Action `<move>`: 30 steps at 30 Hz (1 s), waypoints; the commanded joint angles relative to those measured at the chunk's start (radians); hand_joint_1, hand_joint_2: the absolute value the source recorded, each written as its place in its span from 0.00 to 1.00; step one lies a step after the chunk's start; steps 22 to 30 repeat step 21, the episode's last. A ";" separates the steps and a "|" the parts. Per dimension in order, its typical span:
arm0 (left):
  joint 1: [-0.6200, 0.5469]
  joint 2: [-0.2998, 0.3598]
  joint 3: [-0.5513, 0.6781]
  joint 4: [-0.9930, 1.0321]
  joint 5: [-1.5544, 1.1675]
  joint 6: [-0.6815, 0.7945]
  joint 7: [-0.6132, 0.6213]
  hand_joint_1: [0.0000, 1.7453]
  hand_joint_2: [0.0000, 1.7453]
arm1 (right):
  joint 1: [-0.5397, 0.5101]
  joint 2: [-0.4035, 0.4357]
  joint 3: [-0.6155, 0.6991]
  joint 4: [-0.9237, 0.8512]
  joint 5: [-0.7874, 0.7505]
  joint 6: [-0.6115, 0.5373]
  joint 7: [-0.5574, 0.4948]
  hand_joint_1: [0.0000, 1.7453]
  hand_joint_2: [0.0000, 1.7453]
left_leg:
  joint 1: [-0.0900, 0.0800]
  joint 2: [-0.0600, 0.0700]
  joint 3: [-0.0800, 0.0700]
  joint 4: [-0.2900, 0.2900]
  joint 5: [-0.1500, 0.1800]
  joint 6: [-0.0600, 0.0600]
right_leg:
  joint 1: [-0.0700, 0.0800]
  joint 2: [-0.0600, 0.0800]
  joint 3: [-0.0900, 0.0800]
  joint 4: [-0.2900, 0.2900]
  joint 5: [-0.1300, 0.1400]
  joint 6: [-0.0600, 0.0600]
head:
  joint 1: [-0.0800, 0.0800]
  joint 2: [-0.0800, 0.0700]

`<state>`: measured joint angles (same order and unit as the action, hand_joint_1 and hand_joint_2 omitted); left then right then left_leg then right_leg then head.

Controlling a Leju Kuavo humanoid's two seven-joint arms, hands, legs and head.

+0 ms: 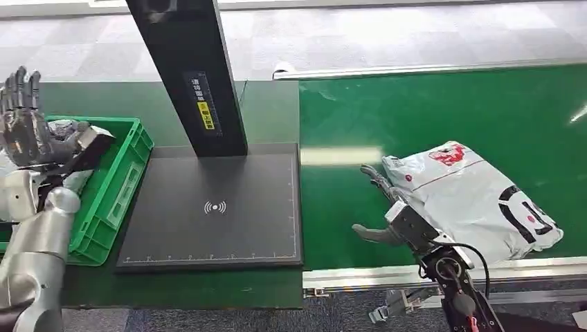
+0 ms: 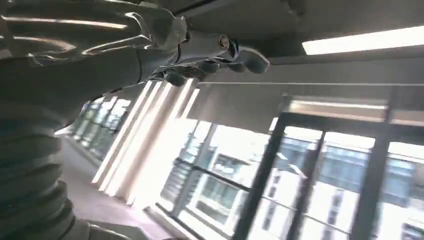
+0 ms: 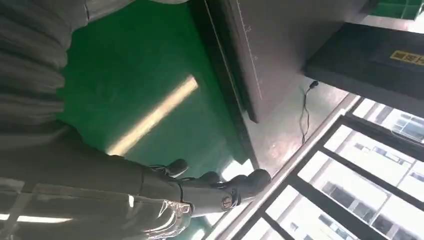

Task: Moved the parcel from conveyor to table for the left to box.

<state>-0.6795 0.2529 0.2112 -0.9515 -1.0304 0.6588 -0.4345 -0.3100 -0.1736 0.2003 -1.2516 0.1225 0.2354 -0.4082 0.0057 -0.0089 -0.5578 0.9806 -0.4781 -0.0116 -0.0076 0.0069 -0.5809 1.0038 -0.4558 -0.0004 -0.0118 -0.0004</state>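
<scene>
- Evidently the pickup is in hand: the right hand (image 1: 387,211), fingers spread and holding nothing, lies against the near edge of the parcel (image 1: 471,197) on the green conveyor (image 1: 443,111).
- Next, I judge, it must close on the bag and carry it to the black counter (image 1: 214,207).
- Head view alone shows the left hand (image 1: 24,124) raised, fingers wide, above the green box (image 1: 114,187); the right wrist view adds the counter's edge.

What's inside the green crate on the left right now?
In the head view the green crate holds at least one crinkled grey bag near its far end. The raised left hand and arm cover part of its inside.
</scene>
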 commanded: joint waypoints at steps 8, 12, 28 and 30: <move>0.045 -0.146 -0.056 -0.307 0.468 0.039 -0.264 0.00 0.00 | 0.031 0.013 -0.024 0.018 0.003 -0.021 0.003 0.00 1.00 | 0.000 0.002 0.000 0.000 0.000 0.000 | 0.001 -0.001 0.000 -0.001 0.000 0.000 | -0.001 0.000; 0.220 -0.157 -0.297 -0.546 0.735 0.019 -0.264 0.00 1.00 | 0.032 0.027 -0.023 0.005 -0.002 -0.034 -0.011 0.00 1.00 | -0.001 0.003 0.002 -0.002 0.000 0.000 | -0.001 0.001 0.002 -0.002 0.000 0.000 | 0.000 0.000; 0.332 -0.253 -0.525 -0.476 1.002 -0.435 -0.114 0.00 1.00 | 0.094 0.049 -0.054 -0.064 -0.033 -0.048 0.012 0.00 1.00 | -0.003 -0.002 0.002 -0.002 -0.001 0.000 | -0.002 -0.003 0.003 -0.002 -0.001 0.002 | 0.000 0.000; 0.332 -0.253 -0.525 -0.476 1.002 -0.435 -0.114 0.00 1.00 | 0.094 0.049 -0.054 -0.064 -0.033 -0.048 0.012 0.00 1.00 | -0.003 -0.002 0.002 -0.002 -0.001 0.000 | -0.002 -0.003 0.003 -0.002 -0.001 0.002 | 0.000 0.000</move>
